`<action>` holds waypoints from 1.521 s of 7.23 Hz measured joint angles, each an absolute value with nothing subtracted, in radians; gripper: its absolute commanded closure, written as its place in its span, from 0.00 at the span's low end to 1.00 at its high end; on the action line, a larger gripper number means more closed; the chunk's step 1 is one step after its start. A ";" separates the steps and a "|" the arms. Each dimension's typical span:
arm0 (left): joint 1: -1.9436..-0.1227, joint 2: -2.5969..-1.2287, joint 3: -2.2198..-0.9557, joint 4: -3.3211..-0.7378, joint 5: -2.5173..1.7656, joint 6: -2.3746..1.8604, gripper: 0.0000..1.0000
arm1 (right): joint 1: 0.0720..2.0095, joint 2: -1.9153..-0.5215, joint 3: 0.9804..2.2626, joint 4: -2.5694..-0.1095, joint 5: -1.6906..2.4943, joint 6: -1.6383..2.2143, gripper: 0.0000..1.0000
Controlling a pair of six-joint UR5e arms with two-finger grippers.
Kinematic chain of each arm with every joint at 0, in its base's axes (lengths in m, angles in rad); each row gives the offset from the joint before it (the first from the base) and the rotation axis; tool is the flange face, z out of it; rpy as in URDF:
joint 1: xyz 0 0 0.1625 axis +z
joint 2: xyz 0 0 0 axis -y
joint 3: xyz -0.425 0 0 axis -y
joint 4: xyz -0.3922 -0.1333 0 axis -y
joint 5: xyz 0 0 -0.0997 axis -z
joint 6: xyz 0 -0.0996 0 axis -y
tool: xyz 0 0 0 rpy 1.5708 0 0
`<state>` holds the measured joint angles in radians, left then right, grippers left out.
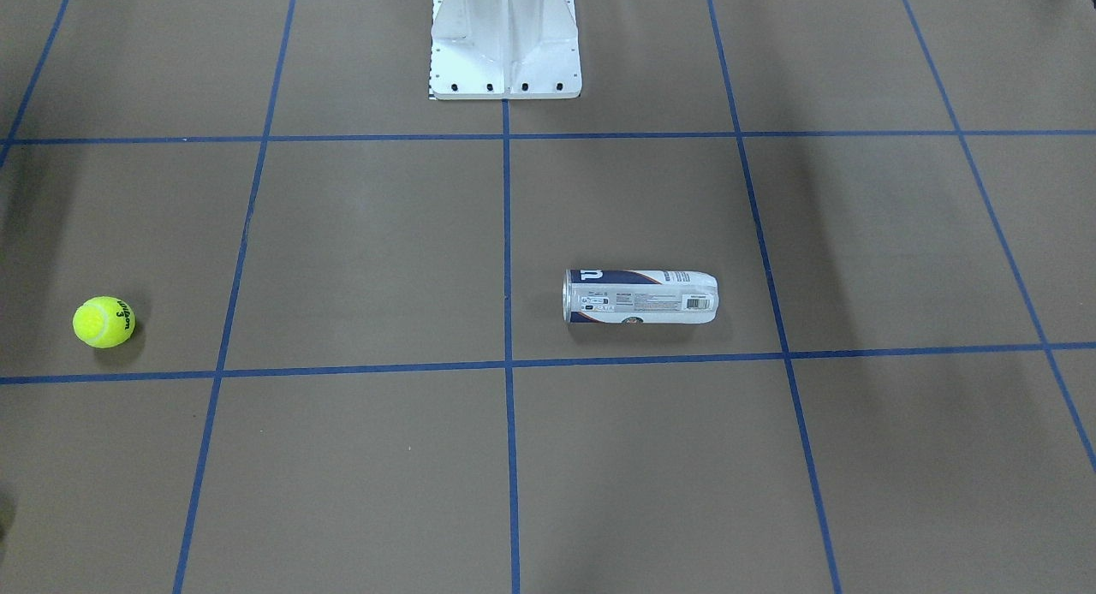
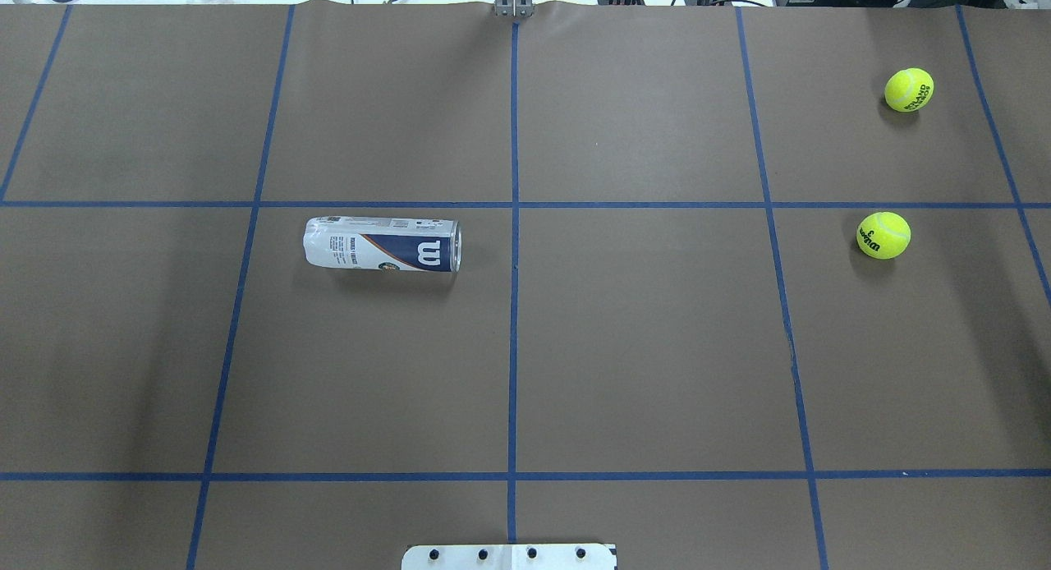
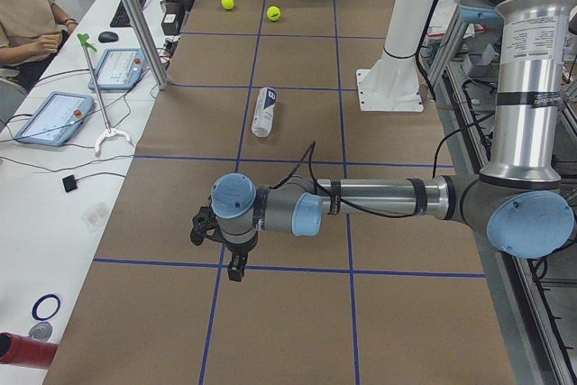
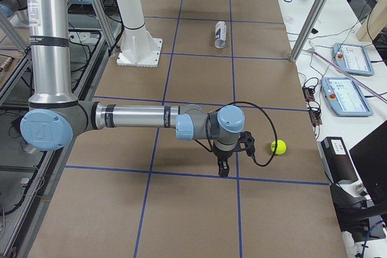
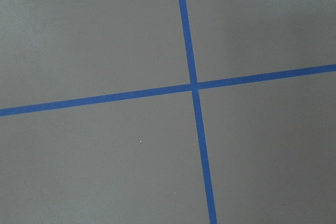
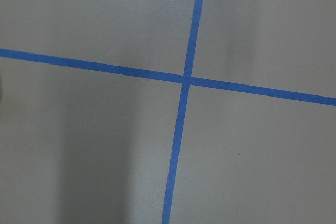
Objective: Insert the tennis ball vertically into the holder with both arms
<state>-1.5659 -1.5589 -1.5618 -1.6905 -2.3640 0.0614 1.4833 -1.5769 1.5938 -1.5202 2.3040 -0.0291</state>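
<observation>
The holder (image 2: 382, 244) lies flat on its side on the table (image 2: 640, 348), in the robot's left half, just beside the centre tape line (image 2: 513, 307) and about midway between the robot's edge and the operators' edge. Its long axis runs along the table, parallel to those two long edges. The silvery-rimmed end points toward the table's right end and sits nearest the centre line. The rounded bottom points toward the left end. The overhead view shows the navy panel with the white "W", and the front view shows the barcode side (image 1: 640, 297).

The ball (image 2: 883, 235) rests on the table well apart from the holder, toward the right end and roughly level with it. Its black lettering and "3" show in the front view (image 1: 104, 322). A second ball (image 2: 909, 89) lies beyond it, near the far right corner.

The left arm (image 3: 361, 197) stretches out level over the left end, and the left gripper (image 3: 236, 273) hangs over a tape crossing (image 5: 194, 85), fingers down. The right arm (image 4: 139, 116) mirrors it at the right end, with the right gripper (image 4: 224, 171) above another crossing (image 6: 185, 80). Neither gripper touches anything. Only the side views show them, so whether either is spread or closed cannot be told.

The white base (image 2: 509, 556) stands at the middle of the robot's edge.
</observation>
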 measured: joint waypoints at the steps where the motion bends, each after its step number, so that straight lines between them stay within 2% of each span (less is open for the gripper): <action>1: -1.566 -1.557 -1.563 -1.691 -2.364 0.062 0.00 | 1.481 -1.577 1.594 -1.520 2.303 -0.029 0.00; 11: -1.556 -1.649 -1.586 -1.701 -2.370 0.041 0.01 | 1.450 -1.528 1.546 -1.411 2.299 -0.020 0.00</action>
